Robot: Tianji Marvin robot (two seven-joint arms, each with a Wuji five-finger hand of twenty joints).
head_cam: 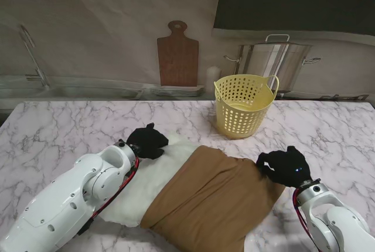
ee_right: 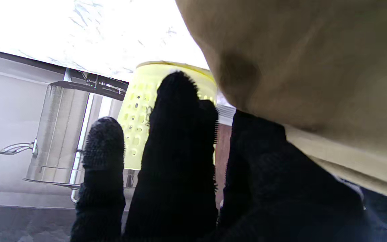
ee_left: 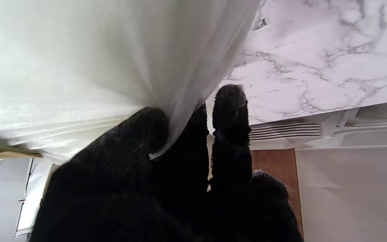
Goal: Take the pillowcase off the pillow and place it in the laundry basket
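While the left hand (head_cam: 147,142) pinches the white pillow (head_cam: 153,177) and the right hand (head_cam: 285,166) is at the edge of the brown pillowcase (head_cam: 214,200), pulling them apart seems next.

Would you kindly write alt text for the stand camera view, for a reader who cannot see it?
A white pillow, half out of a brown pillowcase, lies on a marble table; the left hand grips the pillow and the right hand is at the edge of the pillowcase. A yellow laundry basket stands farther away.
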